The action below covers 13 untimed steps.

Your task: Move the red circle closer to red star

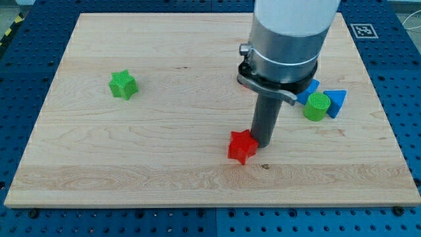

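Note:
The red star (241, 146) lies on the wooden board (164, 151) a little right of centre, near the view's bottom. My tip (263, 143) stands right against the star's right side, touching or nearly touching it. No red circle shows in the view; the arm's wide grey body hides part of the board at the view's upper right.
A green star (123, 85) lies at the view's left. At the view's right a green cylinder (316, 106) sits against a blue triangle (335, 103), with another blue block (309, 89) partly hidden behind the arm.

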Each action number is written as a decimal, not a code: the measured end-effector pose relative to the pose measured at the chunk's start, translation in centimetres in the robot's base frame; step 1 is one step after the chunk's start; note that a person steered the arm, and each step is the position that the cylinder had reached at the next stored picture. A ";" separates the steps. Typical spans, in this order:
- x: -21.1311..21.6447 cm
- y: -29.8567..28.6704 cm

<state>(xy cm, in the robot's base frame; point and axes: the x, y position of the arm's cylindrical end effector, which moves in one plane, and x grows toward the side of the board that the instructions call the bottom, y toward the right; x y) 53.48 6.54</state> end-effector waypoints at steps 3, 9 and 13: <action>-8.0 -2.9; -15.7 2.4; -8.4 2.1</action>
<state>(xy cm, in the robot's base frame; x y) 45.08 8.60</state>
